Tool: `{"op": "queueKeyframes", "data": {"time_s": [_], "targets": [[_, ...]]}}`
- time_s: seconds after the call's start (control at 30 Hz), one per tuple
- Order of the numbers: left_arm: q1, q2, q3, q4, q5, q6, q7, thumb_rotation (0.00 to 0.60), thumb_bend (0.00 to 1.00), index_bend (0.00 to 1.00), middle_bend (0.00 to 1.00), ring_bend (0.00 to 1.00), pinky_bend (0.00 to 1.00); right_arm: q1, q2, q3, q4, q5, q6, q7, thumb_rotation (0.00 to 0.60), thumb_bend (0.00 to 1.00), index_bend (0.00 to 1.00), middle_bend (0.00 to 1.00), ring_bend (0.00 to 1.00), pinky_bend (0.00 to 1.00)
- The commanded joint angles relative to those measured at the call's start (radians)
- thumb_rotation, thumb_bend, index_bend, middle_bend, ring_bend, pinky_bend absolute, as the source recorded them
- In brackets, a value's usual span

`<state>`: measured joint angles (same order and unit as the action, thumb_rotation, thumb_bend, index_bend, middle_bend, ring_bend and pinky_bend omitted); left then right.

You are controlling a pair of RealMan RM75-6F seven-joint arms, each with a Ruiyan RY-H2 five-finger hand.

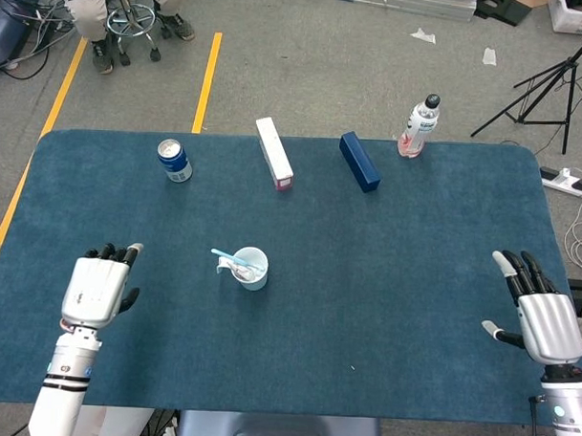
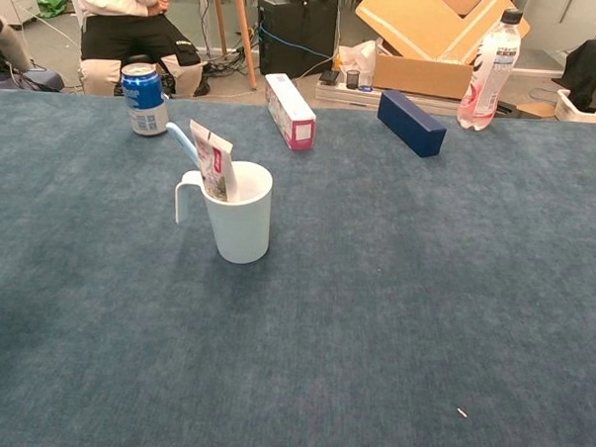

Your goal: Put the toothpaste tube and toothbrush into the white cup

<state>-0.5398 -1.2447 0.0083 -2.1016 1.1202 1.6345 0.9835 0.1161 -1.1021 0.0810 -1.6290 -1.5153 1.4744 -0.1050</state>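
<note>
Cup (image 2: 241, 216): one, holding one toothpaste tube (image 2: 213, 159), one toothbrush (image 2: 181, 140).

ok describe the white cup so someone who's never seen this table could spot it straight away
On the blue table, look left of centre, nearer the front edge than the back row of can, boxes and bottle. The white cup stands there alone, upright, with a side handle. Only it holds things: a toothpaste tube and a light blue toothbrush poke out.

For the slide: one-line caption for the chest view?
White cup on blue table holds toothpaste tube and toothbrush.
</note>
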Motion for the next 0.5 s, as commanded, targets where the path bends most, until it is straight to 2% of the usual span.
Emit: {"op": "queueKeyframes", "data": {"time_s": [0.03, 0.33, 0.5], "targets": [[0.072, 0.016, 0.061, 0.074, 0.075, 0.049, -0.020, 0.600, 0.20, 0.27, 0.41, 0.28, 0.41, 0.003, -0.003, 0.001, 0.000, 0.008, -0.007, -0.010, 0.600, 0.00, 0.02, 0.11, 0.03, 0.35], [0.229, -0.025, 0.137, 0.288, 0.239, 0.148, -0.136, 0.600, 0.20, 0.27, 0.36, 0.23, 0.30, 0.015, -0.023, 0.004, 0.007, 0.039, -0.040, -0.059, 0.600, 0.00, 0.02, 0.11, 0.03, 0.35], [0.288, -0.043, 0.145, 0.360, 0.284, 0.167, -0.186, 0.600, 0.20, 0.28, 0.35, 0.22, 0.26, 0.020, -0.036, 0.005, 0.011, 0.050, -0.047, -0.085, 0.600, 0.00, 0.02, 0.11, 0.03, 0.35]]}}
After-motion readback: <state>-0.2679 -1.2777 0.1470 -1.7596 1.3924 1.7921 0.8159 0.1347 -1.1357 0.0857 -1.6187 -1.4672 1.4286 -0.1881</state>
